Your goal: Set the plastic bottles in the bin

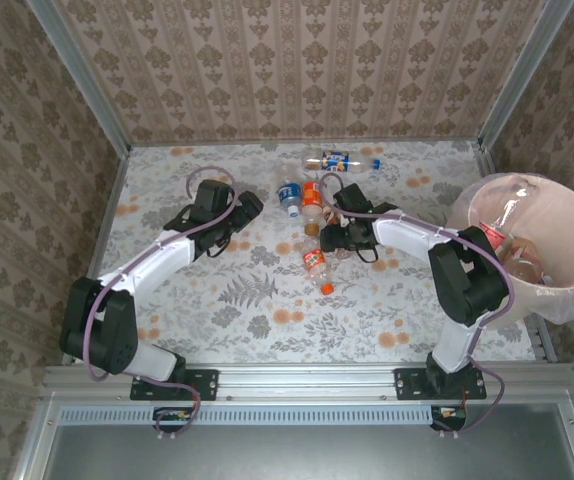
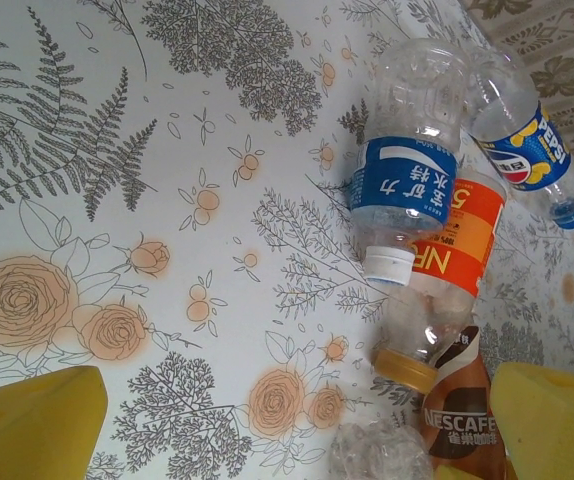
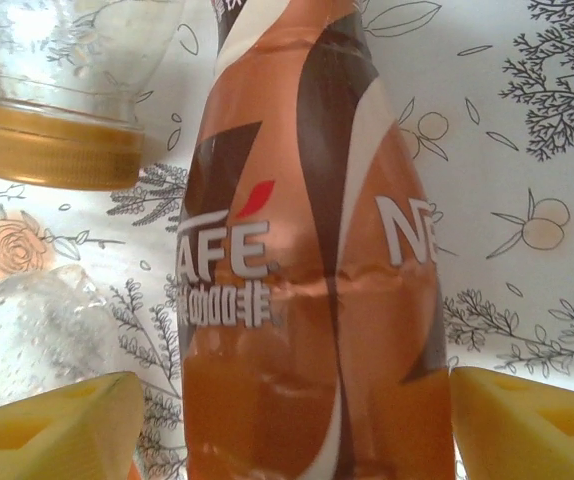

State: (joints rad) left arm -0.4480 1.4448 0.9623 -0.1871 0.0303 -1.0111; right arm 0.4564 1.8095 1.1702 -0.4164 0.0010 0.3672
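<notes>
Left gripper (image 2: 297, 410): spread wide above floral table (image 2: 167, 150).
Right gripper (image 3: 297, 400): parted astride brown coffee bottle (image 3: 307, 200), small gap visible.

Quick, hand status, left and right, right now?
Left hand: open, empty.
Right hand: open, fingers on either side of the brown Nescafe bottle, a gap on one side, not yet clamped.

Bright, even, diffuse light throughout; shadows on the surface (image 1: 267, 330) are faint and soft-edged. Left wrist view: floral print crisp, yellow jaws at the lower corners blurred. Right wrist view: brown-labelled bottle (image 3: 307, 250) very close, slightly soft, with dull sheen on its wrap.
</notes>
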